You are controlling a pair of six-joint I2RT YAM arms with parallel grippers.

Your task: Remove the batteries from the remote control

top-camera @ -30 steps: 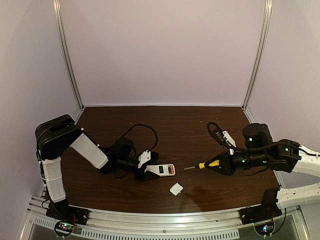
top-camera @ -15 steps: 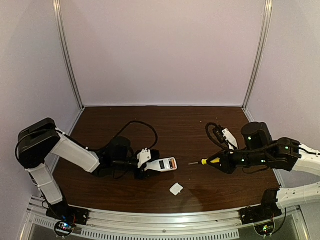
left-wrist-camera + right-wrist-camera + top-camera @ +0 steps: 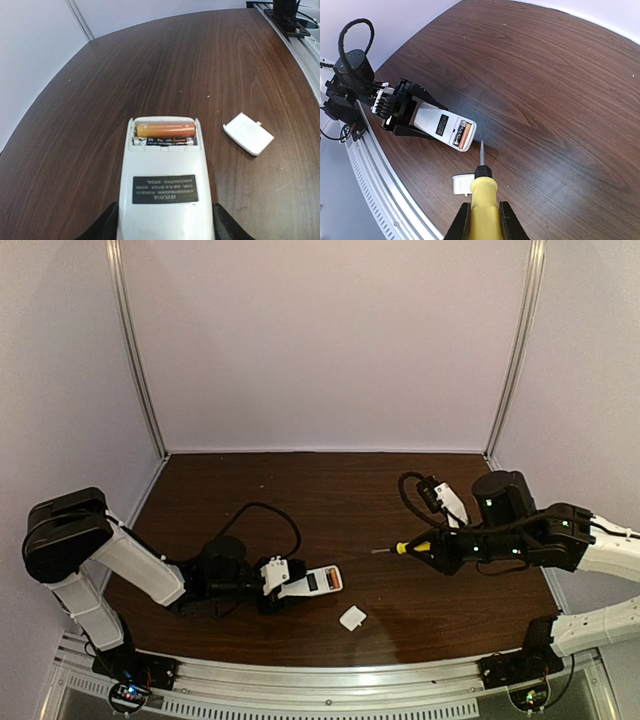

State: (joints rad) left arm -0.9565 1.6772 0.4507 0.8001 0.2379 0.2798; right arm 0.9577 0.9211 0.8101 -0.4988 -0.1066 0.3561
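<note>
The remote control (image 3: 165, 185) lies back-up with its compartment open; it holds an orange battery (image 3: 165, 129) and a dark battery (image 3: 162, 141) beside it. My left gripper (image 3: 165, 231) is shut on the remote's near end, low over the table; both also show in the top view, the gripper (image 3: 275, 580) and the remote (image 3: 314, 582). My right gripper (image 3: 483, 222) is shut on a yellow-handled screwdriver (image 3: 483, 197). Its tip hangs a little short of the remote's (image 3: 445, 127) battery end, apart from it. In the top view the screwdriver (image 3: 415, 547) is right of the remote.
The small white square cover (image 3: 352, 618) lies on the dark wood table (image 3: 360, 490) in front of the remote, also seen in the left wrist view (image 3: 248, 132) and the right wrist view (image 3: 461, 183). A metal rail (image 3: 330, 690) runs along the near edge.
My left arm has folded lower and drawn the remote slightly left and nearer. My right gripper has carried the screwdriver farther from the front edge, its tip still pointing left.
</note>
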